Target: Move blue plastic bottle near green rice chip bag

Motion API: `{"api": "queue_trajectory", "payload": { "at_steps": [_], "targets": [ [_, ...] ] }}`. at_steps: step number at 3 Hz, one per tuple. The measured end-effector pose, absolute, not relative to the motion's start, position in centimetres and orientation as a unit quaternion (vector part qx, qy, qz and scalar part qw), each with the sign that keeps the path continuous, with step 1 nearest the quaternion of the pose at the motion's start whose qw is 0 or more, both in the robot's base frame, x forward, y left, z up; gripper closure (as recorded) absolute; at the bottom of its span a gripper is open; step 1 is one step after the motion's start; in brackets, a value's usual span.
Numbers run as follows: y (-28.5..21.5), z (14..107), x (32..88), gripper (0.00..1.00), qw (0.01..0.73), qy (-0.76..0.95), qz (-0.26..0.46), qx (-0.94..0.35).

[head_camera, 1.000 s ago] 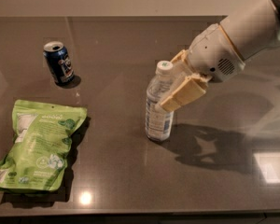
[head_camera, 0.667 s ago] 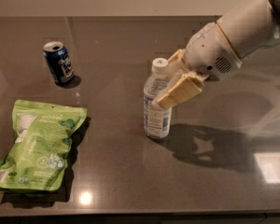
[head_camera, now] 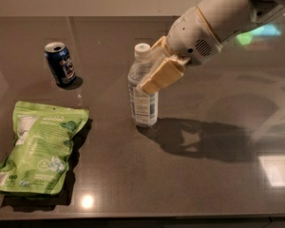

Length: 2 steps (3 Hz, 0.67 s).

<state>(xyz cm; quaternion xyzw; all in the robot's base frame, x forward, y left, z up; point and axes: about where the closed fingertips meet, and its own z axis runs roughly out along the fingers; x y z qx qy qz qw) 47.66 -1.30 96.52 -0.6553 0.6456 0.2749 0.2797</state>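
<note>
On table (head_camera: pixel 228 189), claw (head_camera: pixel 154 66) clamps blue plastic bottle (head_camera: pixel 143 104); label print unreadable.

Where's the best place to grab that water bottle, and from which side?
Probably its upper body, just under the shoulder, from the right side of the picture: the bottle stands upright and is round and narrow there. The gripper is clamped at that spot.

The bottle (head_camera: pixel 144 106) stood upright on the table (head_camera: pixel 218 184) at the centre of the frame. My gripper (head_camera: pixel 150 71) was at its upper half, one finger before it and one behind, my arm running off to the upper right. The chip bag (head_camera: pixel 40 148) lay flat at lower left, well apart from the bottle. The soda can (head_camera: pixel 60 64) stood at upper left, behind the bag.
</note>
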Motion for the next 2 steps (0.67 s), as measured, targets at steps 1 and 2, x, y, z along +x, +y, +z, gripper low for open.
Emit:
{"api": "queue_trajectory", "payload": {
  "at_steps": [1, 2],
  "targets": [
    [1.6, 96.9, 47.9, 1.0, 0.281, 0.624, 0.292, -0.668],
    [4.1, 96.8, 47.3, 1.0, 0.283, 0.603, 0.312, -0.678]
  ]
}}
